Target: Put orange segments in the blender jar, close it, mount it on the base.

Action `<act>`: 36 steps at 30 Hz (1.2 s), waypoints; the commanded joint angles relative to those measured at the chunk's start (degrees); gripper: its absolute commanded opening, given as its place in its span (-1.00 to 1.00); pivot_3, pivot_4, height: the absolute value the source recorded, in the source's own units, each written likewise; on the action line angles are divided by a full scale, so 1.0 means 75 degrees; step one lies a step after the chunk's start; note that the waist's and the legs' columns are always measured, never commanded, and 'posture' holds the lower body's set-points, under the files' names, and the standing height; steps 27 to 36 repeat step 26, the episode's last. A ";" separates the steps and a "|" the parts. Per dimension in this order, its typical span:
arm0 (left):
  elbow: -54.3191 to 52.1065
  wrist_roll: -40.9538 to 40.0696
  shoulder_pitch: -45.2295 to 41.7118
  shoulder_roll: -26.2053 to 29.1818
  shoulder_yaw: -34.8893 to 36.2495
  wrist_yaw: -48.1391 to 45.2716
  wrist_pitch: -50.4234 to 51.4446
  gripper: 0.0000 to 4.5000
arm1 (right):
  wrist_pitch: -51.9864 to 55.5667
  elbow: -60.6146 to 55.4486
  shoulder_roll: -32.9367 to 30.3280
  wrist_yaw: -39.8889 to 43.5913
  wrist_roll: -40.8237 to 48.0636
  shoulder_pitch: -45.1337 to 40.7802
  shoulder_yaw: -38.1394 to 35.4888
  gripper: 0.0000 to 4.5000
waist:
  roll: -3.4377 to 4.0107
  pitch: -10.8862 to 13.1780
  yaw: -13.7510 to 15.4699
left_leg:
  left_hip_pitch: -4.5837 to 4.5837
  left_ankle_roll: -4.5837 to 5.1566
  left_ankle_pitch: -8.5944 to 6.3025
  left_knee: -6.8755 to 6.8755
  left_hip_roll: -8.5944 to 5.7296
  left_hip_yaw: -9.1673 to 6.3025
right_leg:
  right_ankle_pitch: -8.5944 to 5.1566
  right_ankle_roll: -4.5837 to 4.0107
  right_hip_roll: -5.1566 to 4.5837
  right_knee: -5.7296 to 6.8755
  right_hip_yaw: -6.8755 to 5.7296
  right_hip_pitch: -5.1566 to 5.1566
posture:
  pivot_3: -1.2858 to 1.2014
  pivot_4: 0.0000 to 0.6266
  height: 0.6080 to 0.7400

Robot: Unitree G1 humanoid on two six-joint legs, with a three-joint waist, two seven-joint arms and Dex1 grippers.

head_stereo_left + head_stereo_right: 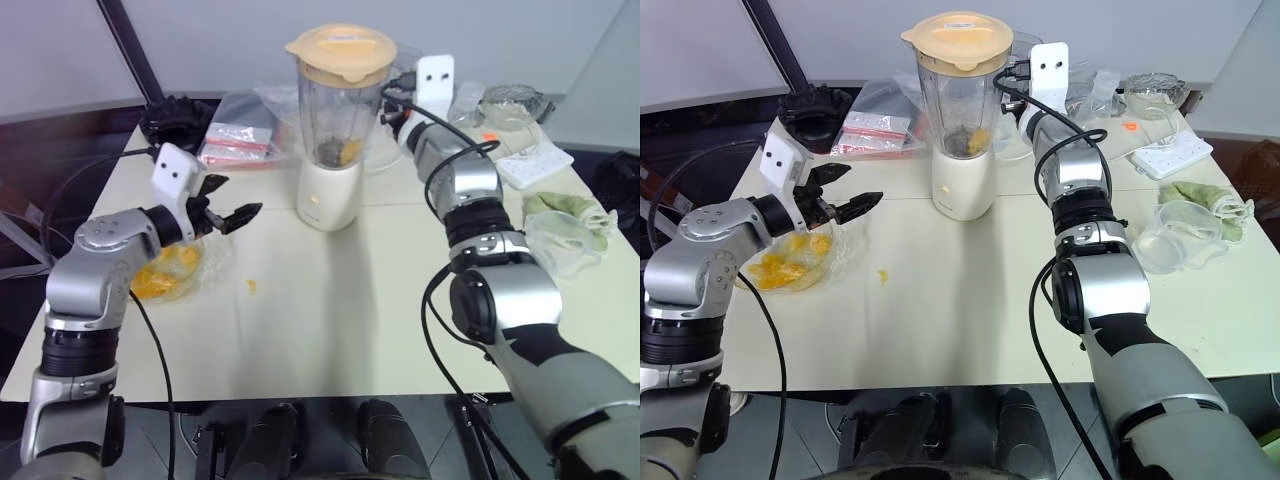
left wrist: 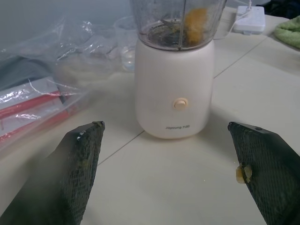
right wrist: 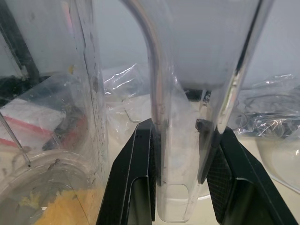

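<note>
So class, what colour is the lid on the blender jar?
Pale orange lid, clearest in the right eye view.

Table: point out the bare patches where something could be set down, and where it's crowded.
Free: the table's near middle, between the glass bowl and the right arm, in front of the base; one orange scrap lies there. Crowded: the far edge, with plastic bags and a power strip.

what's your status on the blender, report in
Left hand open, empty. Right hand shut on handle of lidded tall clear plastic jar, seated on cream-white rounded base. One orange piece loose on table.

base (image 1: 329, 197): cream-white | lid (image 1: 341, 52): pale orange | orange segments (image 1: 787, 262): yellow-orange
</note>
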 commanded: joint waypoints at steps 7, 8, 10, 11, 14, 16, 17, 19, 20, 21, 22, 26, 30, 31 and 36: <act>-0.0161 -0.0191 -0.0146 -0.0031 0.0065 -0.0136 -0.0127 0.98 | -0.0302 0.0607 -0.0056 0.0021 -0.0677 0.0156 0.0599 0.01 | -0.0009 -0.0003 -0.0002 | 0.0000 0.0000 0.0000 0.0000 0.0001 0.0000 | 0.0000 0.0000 0.0002 0.0000 0.0000 0.0000 | 0.03 -0.52 1.00; -0.0149 -0.0199 -0.0133 -0.0052 0.0081 -0.0125 -0.0147 0.98 | -0.0352 0.0599 -0.0090 -0.0001 -0.0768 0.0154 0.0666 0.22 | -0.0007 -0.0001 0.0002 | -0.0001 -0.0001 0.0000 0.0000 0.0002 0.0000 | 0.0000 -0.0001 0.0005 -0.0002 0.0000 -0.0001 | 0.03 -0.52 1.00; -0.0111 -0.0234 -0.0121 -0.0132 0.0144 -0.0058 -0.0172 0.98 | -0.0424 0.0443 -0.0163 -0.0010 -0.0919 0.0232 0.0799 0.66 | -0.0005 0.0004 -0.0005 | -0.0010 -0.0002 0.0002 -0.0002 0.0002 0.0001 | 0.0000 -0.0002 0.0004 -0.0003 0.0001 -0.0012 | 0.03 -0.52 1.00; -0.0093 -0.0236 -0.0114 -0.0154 0.0144 -0.0040 -0.0174 0.98 | -0.0445 0.0296 -0.0195 0.0009 -0.0985 0.0311 0.0856 0.91 | -0.0002 0.0006 -0.0011 | -0.0015 -0.0004 0.0003 -0.0003 0.0002 0.0002 | 0.0001 -0.0002 0.0003 -0.0002 0.0002 -0.0018 | 0.03 -0.52 1.00; -0.0088 -0.0192 -0.0009 -0.0231 0.0083 -0.0023 -0.0231 0.98 | -0.0415 -0.0544 -0.0300 0.0103 -0.1089 0.0785 0.0966 0.91 | -0.0002 0.0006 -0.0026 | -0.0018 -0.0035 0.0021 -0.0014 0.0002 0.0003 | 0.0001 -0.0002 0.0003 -0.0004 0.0003 -0.0027 | 0.03 -0.52 1.00; -0.0151 -0.0160 0.0132 -0.0303 0.0017 -0.0009 -0.0262 0.98 | -0.0219 -0.1660 -0.0388 0.0289 -0.1053 0.1410 0.0993 0.91 | -0.0002 0.0006 -0.0024 | -0.0018 -0.0035 0.0021 -0.0019 0.0006 0.0002 | 0.0001 -0.0002 0.0006 -0.0004 0.0002 -0.0030 | 0.03 -0.52 1.00; -0.0200 -0.0186 0.0207 -0.0361 0.0009 0.0017 -0.0235 0.98 | -0.0146 -0.2339 -0.0446 0.0415 -0.1034 0.1804 0.1011 0.91 | -0.0003 0.0005 -0.0015 | -0.0018 -0.0035 0.0021 -0.0019 0.0006 0.0003 | 0.0001 -0.0002 0.0006 -0.0005 0.0003 -0.0030 | 0.03 -0.52 1.00; -0.0293 -0.0185 0.0373 -0.0455 -0.0040 0.0063 -0.0260 0.98 | 0.0074 -0.3647 -0.0558 0.0679 -0.0963 0.2572 0.1021 0.91 | -0.0003 0.0005 -0.0003 | -0.0018 -0.0034 0.0020 -0.0017 0.0007 0.0001 | 0.0000 -0.0002 0.0007 -0.0007 0.0002 -0.0027 | 0.03 -0.52 1.00; -0.0351 -0.0144 0.0513 -0.0512 -0.0081 0.0109 -0.0322 0.98 | 0.0249 -0.4525 -0.0635 0.0886 -0.0822 0.3125 0.0978 0.91 | -0.0003 0.0005 0.0006 | -0.0018 -0.0029 0.0017 -0.0018 0.0007 0.0001 | 0.0000 -0.0002 0.0007 -0.0010 0.0002 -0.0024 | 0.03 -0.52 1.00; -0.0394 -0.0112 0.0616 -0.0545 -0.0105 0.0136 -0.0372 0.98 | 0.0421 -0.5166 -0.0680 0.1023 -0.0725 0.3514 0.0944 0.91 | -0.0003 0.0005 0.0025 | -0.0019 -0.0009 0.0005 -0.0017 0.0006 0.0001 | 0.0000 -0.0002 0.0007 -0.0012 0.0002 -0.0024 | 0.03 -0.52 1.00; -0.0510 -0.0141 0.0789 -0.0660 -0.0116 0.0239 -0.0346 0.98 | 0.0586 -0.6179 -0.0834 0.1298 -0.0503 0.4267 0.0835 0.91 | -0.0003 0.0005 0.0036 | -0.0018 -0.0002 0.0001 -0.0013 0.0006 0.0001 | 0.0001 -0.0002 0.0006 -0.0013 0.0002 -0.0022 | 0.03 -0.52 1.00; -0.0943 -0.0239 0.1487 -0.0894 -0.0217 0.0487 -0.0111 0.98 | 0.0678 -0.8729 -0.1247 0.2082 0.0503 0.6825 0.0038 0.91 | -0.0006 0.0004 0.0188 | -0.0021 0.0010 -0.0008 -0.0010 0.0005 0.0003 | 0.0000 -0.0001 0.0004 -0.0026 0.0002 -0.0016 | 0.03 -0.52 1.00; -0.0943 -0.0239 0.1487 -0.0894 -0.0217 0.0487 -0.0111 0.98 | 0.0678 -0.8729 -0.1247 0.2082 0.0503 0.6825 0.0038 0.91 | -0.0006 0.0004 0.0188 | -0.0021 0.0010 -0.0008 -0.0010 0.0005 0.0003 | 0.0000 -0.0001 0.0004 -0.0026 0.0002 -0.0016 | 0.03 -0.52 1.00; -0.0943 -0.0239 0.1487 -0.0894 -0.0217 0.0487 -0.0111 0.98 | 0.0678 -0.8729 -0.1247 0.2082 0.0503 0.6825 0.0038 0.91 | -0.0006 0.0004 0.0188 | -0.0021 0.0010 -0.0008 -0.0010 0.0005 0.0003 | 0.0000 -0.0001 0.0004 -0.0026 0.0002 -0.0016 | 0.03 -0.52 1.00; -0.0943 -0.0239 0.1487 -0.0894 -0.0217 0.0487 -0.0111 0.98 | 0.0678 -0.8729 -0.1247 0.2082 0.0503 0.6825 0.0038 0.91 | -0.0006 0.0004 0.0188 | -0.0021 0.0010 -0.0008 -0.0010 0.0005 0.0003 | 0.0000 -0.0001 0.0004 -0.0026 0.0002 -0.0016 | 0.03 -0.52 1.00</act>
